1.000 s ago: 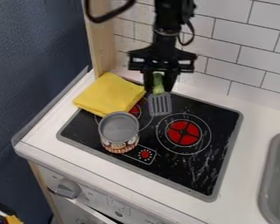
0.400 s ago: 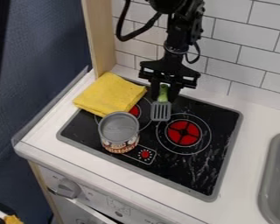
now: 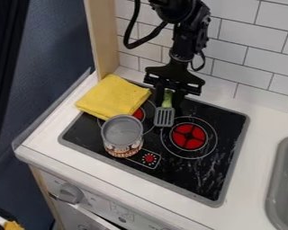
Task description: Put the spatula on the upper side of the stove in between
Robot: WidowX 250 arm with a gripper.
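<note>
Slotted spatula, green handle, grey blade: placement risks

Item one: slotted spatula with green handle and grey blade (image 3: 164,117), on or just over the upper part of the black stove top (image 3: 209,173), blade between the two red burners; contact with the surface cannot be told.
Item two: black two-finger hand (image 3: 168,103), clasping the green handle, blade pointing down.
Hazard, drop: letting go with the blade above the surface could make it topple or skid towards the metal can with printed label (image 3: 122,136), near its lower left.
Hazard, pressure: lowering too far could jam the blade and twist the handle in the grasp.
Hazard, snag: a leftward drift or wide opening could catch the folded yellow cloth (image 3: 113,96), close beside.
</note>
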